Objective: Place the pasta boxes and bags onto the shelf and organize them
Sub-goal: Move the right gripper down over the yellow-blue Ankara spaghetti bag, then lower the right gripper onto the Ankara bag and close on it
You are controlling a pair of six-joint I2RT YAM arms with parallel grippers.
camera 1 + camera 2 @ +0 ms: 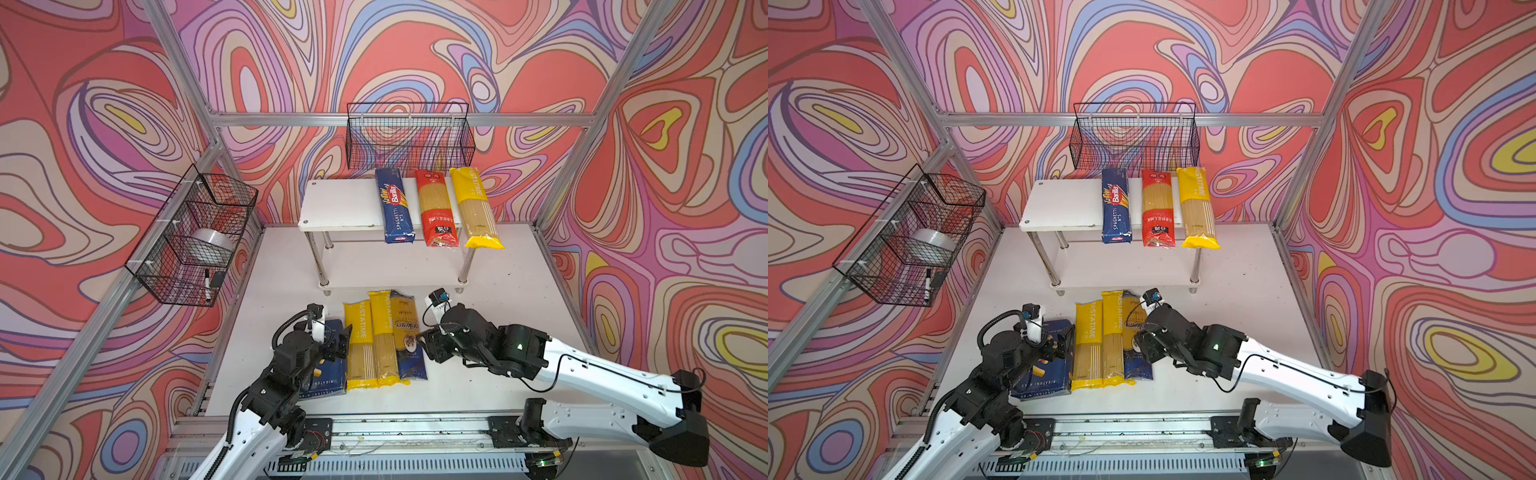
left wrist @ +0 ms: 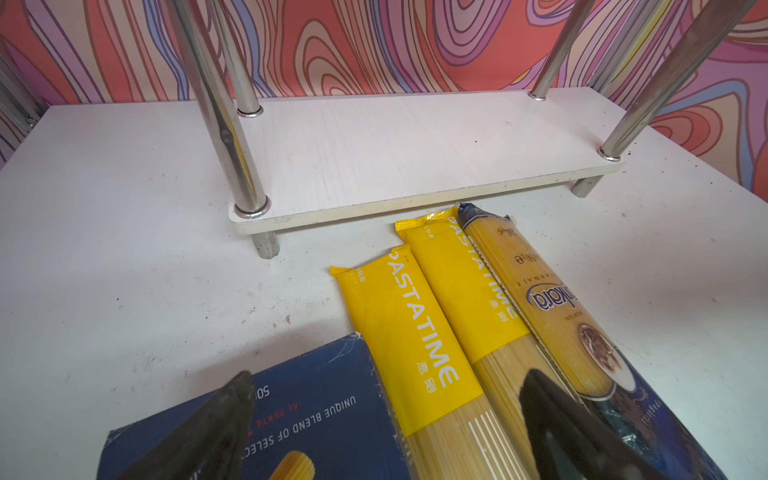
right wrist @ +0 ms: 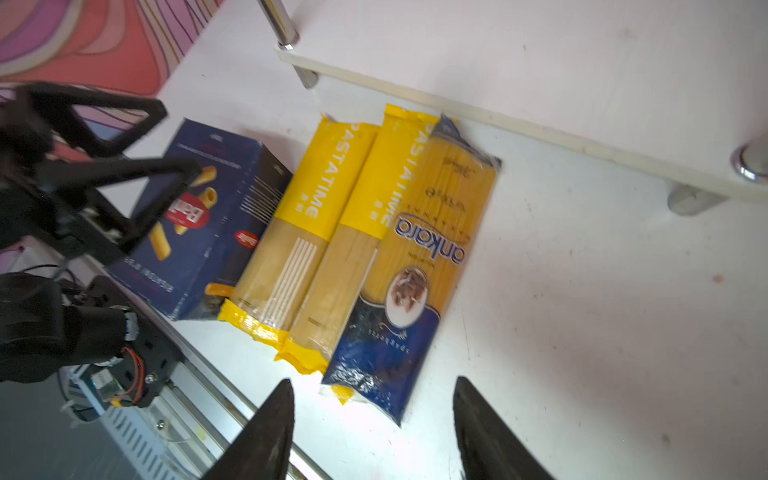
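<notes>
1. The shelf [image 1: 340, 203] is being observed at the back of the table [image 1: 498, 332], close to the patterned wall.
2. Three packs are being carried on its top board, laid side by side, front to back. The spaghetti carton [image 1: 395, 205] is leftmost, the red bag [image 1: 436, 212] is in the middle, and the top yellow bag [image 1: 476, 208] is rightmost. Their near ends are being seen overhanging the front edge.
3. Four more packs are being found flat on the table just in front of the shelf, in a touching row. From the left: the rigatoni box [image 3: 208, 232], the left yellow bag [image 3: 307, 208], the right yellow bag [image 3: 374, 187], and the blue bag [image 3: 411, 257].
4. The far ends of the right yellow bag and the blue bag are being seen right up at the lower board's front edge. Whether they touch it cannot be told.
5. The left gripper [image 2: 388, 386] is being held just above the rigatoni box and the yellow bags. Its fingers [image 2: 199, 432] are being held wide apart, with nothing grasped.
6. The right gripper [image 3: 374, 382] is being held well above the table at the blue bag's right side. Its fingers [image 3: 486, 436] are released, with nothing clamped.
7. Two wire baskets are being noted. The back basket [image 1: 409, 137] is hung above the shelf. The side basket [image 1: 195, 237] is on the left wall, with a tape roll [image 1: 212, 245] and a marker [image 1: 206, 284] inside.
</notes>
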